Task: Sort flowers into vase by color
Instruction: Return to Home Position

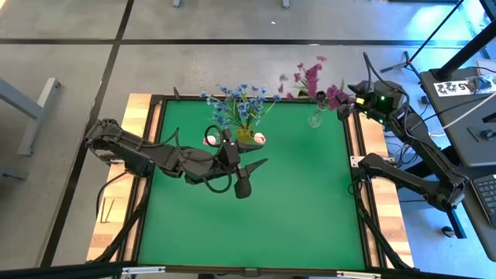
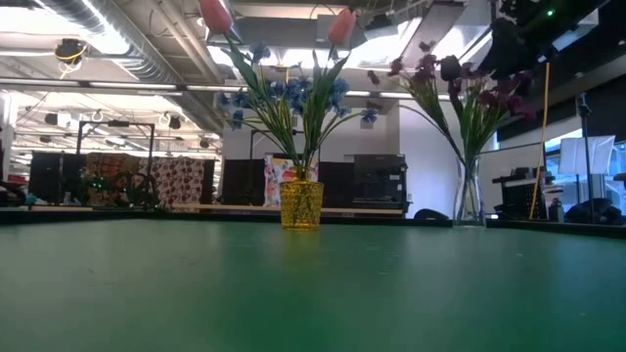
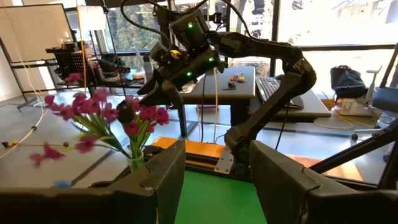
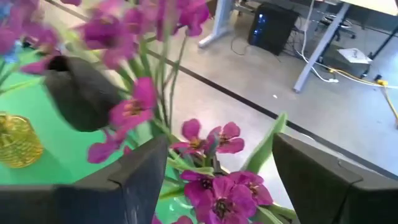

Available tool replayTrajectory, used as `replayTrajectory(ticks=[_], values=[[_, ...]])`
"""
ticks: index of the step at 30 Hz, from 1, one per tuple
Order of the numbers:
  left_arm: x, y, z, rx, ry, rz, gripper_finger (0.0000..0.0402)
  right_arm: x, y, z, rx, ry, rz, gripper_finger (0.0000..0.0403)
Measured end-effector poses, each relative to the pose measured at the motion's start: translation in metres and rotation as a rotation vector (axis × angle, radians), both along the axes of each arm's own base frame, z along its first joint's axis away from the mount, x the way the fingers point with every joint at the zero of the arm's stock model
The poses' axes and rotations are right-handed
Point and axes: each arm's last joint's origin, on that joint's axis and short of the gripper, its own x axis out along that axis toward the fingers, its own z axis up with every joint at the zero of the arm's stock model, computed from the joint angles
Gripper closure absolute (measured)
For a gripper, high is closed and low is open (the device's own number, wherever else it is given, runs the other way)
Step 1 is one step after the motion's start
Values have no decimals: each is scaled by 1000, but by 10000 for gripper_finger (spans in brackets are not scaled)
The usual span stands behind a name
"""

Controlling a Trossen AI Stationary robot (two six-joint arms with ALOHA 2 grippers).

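A yellow vase (image 1: 245, 135) (image 2: 301, 203) at the far middle of the green table holds blue flowers (image 1: 236, 105) and tulip buds (image 2: 340, 24). Right of it, a clear glass vase (image 1: 315, 119) (image 2: 468, 196) holds magenta flowers (image 1: 310, 77) (image 3: 99, 115). My right gripper (image 1: 346, 103) (image 4: 221, 152) hovers open just above these magenta blossoms (image 4: 217, 193), one finger on each side and nothing held between them. My left gripper (image 1: 249, 177) (image 3: 217, 180) stands open and level over the table's middle, near the yellow vase, with nothing between its fingers.
The wooden table rim (image 1: 147, 116) frames the green mat (image 1: 256, 225), whose near half is bare. A desk with a keyboard (image 1: 484, 194) stands right of the table. The room behind holds desks and screens.
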Motion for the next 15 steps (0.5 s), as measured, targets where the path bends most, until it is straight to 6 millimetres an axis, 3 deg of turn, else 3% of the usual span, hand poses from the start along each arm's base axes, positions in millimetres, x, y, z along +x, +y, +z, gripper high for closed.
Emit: replayTrajectory(ticks=[7,15], values=[[0,0,0,-1,0,0,227,0,3,8,-67,-54,73,113],[0,1,0,4,0,35,227,3,10,20,-133,-172,301,113]])
